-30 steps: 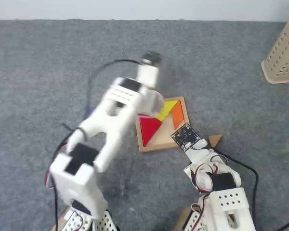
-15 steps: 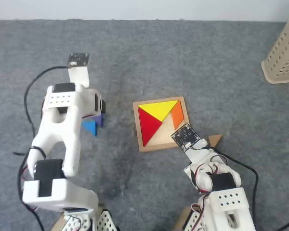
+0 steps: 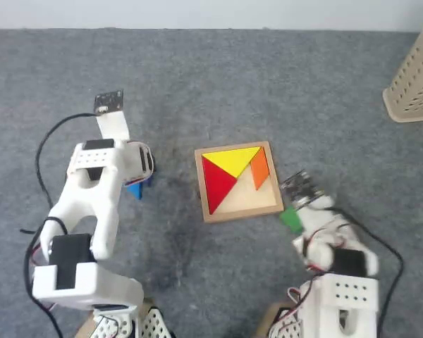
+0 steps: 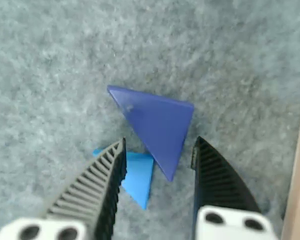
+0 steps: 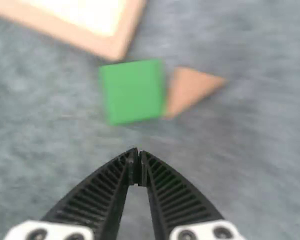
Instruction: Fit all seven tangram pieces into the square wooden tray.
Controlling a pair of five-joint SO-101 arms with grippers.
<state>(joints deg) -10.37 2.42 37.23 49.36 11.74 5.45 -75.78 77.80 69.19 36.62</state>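
The square wooden tray lies mid-table and holds a red triangle, a yellow triangle and an orange piece. Left of the tray, my left gripper hangs open over a dark blue triangle, one finger on each side of its tip. A light blue piece lies beside that triangle and shows as a blue corner from above. My right gripper is shut and empty, a short way from a green square and a tan triangle off the tray's corner.
A perforated beige basket stands at the far right edge. The left arm's black cable loops over the grey carpet. The tray's edge is close to the left gripper. Open carpet stretches behind the tray.
The left arm swung from above the tray out to the left and settled over the blue pieces. The right arm shifted right, off the tray's corner, uncovering the green square.
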